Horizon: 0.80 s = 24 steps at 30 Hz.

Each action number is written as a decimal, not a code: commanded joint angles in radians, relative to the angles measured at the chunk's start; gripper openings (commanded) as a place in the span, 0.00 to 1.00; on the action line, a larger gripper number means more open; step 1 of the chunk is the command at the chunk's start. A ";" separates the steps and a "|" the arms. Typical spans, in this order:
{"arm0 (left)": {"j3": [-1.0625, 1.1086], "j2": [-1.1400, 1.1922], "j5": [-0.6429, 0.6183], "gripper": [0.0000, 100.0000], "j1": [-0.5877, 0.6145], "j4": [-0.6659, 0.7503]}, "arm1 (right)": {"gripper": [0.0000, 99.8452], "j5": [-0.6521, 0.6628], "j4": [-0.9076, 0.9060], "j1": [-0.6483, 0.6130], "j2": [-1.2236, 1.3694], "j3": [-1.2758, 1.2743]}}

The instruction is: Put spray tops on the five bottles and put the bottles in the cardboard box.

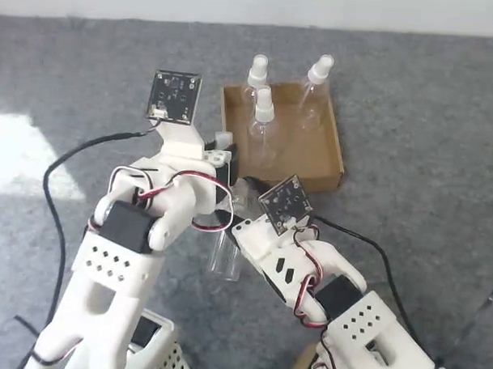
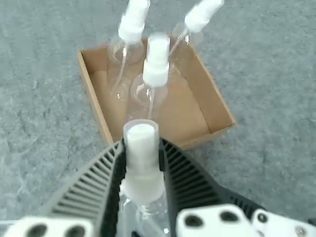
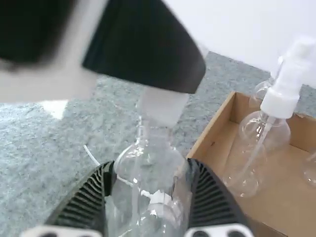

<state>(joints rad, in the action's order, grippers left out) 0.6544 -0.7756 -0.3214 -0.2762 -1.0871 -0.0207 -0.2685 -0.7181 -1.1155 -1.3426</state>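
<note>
My left gripper (image 2: 143, 154) is clamped on a white spray top (image 2: 141, 134), one ribbed black finger on each side of it. The top sits upright at the neck of a clear bottle (image 3: 146, 159); I can't tell if it is fully seated. My right gripper (image 3: 148, 178) is closed around that bottle's body, with the jaws pressed to the plastic on both sides. In the high view the held bottle (image 1: 226, 253) hangs between the two arms, off the grey carpeted surface (image 1: 412, 93) and just outside the near wall of the cardboard box (image 1: 319, 159).

The box is open-topped and lies beyond both grippers. There are three bottles inside, each with a spray top on:
- The middle bottle (image 1: 263, 130) stands upright near the box centre.
- The far-corner bottle (image 1: 254, 81) is at the back wall.
- The other far bottle (image 1: 313, 88) is at the back wall too, tilted a little.

The two at the back are well apart, with a clear gap between them. The middle one stands close to the back-left one.
</note>
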 commanded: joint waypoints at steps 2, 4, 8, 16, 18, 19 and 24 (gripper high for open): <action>0.008 0.000 0.009 0.01 0.000 -0.046 | 0.01 -0.008 0.054 0.059 -0.033 0.025; 0.008 0.000 0.009 0.01 0.000 -0.049 | 0.01 -0.008 0.054 0.059 -0.033 0.025; 0.031 0.000 0.009 0.01 -0.005 -0.048 | 0.01 -0.008 0.054 0.062 -0.033 0.025; 0.041 0.000 0.011 0.01 0.002 -0.049 | 0.01 -0.008 0.056 0.064 -0.028 0.025; 0.041 -0.002 0.011 0.01 0.003 -0.051 | 0.01 -0.008 0.056 0.064 -0.028 0.023; 0.041 -0.002 0.011 0.01 0.003 -0.051 | 0.01 -0.008 0.056 0.064 -0.028 0.023; 0.039 -0.002 0.005 0.01 0.003 -0.051 | 0.01 -0.009 0.058 0.064 -0.033 0.023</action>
<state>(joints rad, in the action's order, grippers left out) 0.6682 -0.7756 -0.3214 -0.2808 -1.0994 -0.0207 -0.2624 -0.7150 -1.1155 -1.3472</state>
